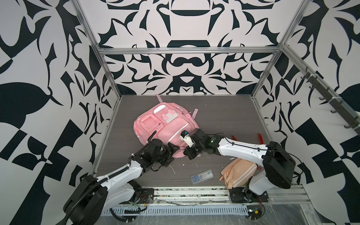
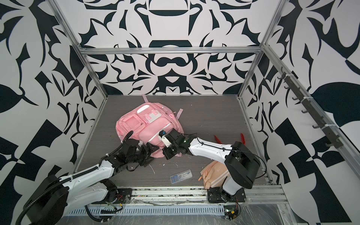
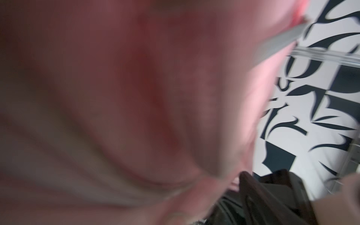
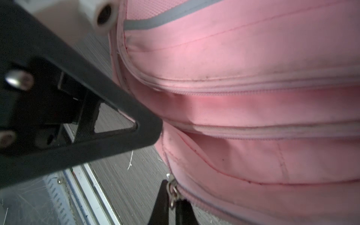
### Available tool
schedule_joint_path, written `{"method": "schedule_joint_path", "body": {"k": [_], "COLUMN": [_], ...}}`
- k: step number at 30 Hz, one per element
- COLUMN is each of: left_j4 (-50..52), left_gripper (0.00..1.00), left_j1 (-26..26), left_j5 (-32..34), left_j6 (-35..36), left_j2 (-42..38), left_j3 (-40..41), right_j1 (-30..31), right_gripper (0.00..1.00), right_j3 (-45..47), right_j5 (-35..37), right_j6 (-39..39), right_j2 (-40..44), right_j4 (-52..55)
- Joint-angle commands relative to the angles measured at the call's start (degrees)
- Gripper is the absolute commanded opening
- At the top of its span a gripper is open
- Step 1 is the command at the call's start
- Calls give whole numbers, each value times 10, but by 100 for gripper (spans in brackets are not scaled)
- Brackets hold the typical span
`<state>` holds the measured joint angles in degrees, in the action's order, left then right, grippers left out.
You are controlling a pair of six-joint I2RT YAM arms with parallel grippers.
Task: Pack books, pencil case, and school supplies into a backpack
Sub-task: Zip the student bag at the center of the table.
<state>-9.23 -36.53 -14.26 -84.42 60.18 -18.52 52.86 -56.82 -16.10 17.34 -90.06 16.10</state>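
Observation:
The pink backpack (image 1: 163,124) (image 2: 146,124) lies front-up on the table, and its zipped seams fill the right wrist view (image 4: 253,97). My right gripper (image 4: 172,203) (image 1: 190,154) is shut on a metal zipper pull (image 4: 172,192) at the backpack's near edge. My left gripper (image 1: 172,153) (image 2: 151,154) is open against that same near edge, and one of its fingers (image 4: 120,124) presses the fabric. Blurred pink fabric (image 3: 136,97) fills the left wrist view. The peach pencil case (image 1: 239,171) (image 2: 216,173) lies by the right arm's base. The clear box of school supplies (image 1: 201,174) (image 2: 180,176) lies near the front edge. The books are out of view.
Two red handles (image 1: 259,136) (image 2: 217,139) lie on the table beyond the right arm. A metal frame (image 1: 109,78) and patterned walls enclose the table on three sides. A metal rail (image 1: 194,192) runs along the front edge.

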Motion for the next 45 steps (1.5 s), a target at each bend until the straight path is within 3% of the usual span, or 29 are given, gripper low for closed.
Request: {"method": "schedule_joint_path", "body": {"k": [1,4,5,7,8,10,11,12,15,19,23,26,37,41,43,45], "left_j4": [-58,-32,-28,-21,-28,-49,-57,-55,-18,88,194,255,409,462,438,447], "left_gripper": [79,84,91,91,80,27,5,0,0,0,0,0,0,0,0,0], "left_j1": [7,7,7,8,10,13,14,14,35,114,215,253,277,276,267,262], "left_j5": [48,45,49,54,52,45,41,38,24,-11,-72,-94,-75,-102,-151,-157], "left_j6": [-35,-32,-34,-35,-36,-41,-42,-41,-26,28,124,192,399,505,512,515], "left_j2": [-23,-31,-29,-12,6,41,54,60,48,-11,-40,-30,0,29,43,57], "left_j3": [4,-6,-5,-5,-5,-8,-10,-14,-18,-20,-45,-74,-139,-158,-155,-159], "right_j1": [9,9,9,9,9,11,11,11,11,3,-45,-77,-200,-210,-215,-219], "right_gripper": [0,0,0,0,0,0,0,0,0,0,0,0,0,0,0,0], "right_j3": [-30,-27,-29,-34,-38,-47,-49,-49,-53,-39,-1,-2,-100,-162,-188,-219], "right_j5": [-43,-41,-44,-48,-50,-46,-39,-27,34,127,146,170,253,287,291,297], "right_j6": [-14,-10,-10,-8,-7,-8,-9,-10,-39,-101,-144,-186,-247,-221,-207,-201], "right_j2": [16,9,5,-1,-6,-15,-16,-14,1,50,95,90,-35,-102,-134,-166], "right_j4": [-9,-21,-23,-32,-36,-34,-32,-28,11,86,141,168,174,151,138,134]}}
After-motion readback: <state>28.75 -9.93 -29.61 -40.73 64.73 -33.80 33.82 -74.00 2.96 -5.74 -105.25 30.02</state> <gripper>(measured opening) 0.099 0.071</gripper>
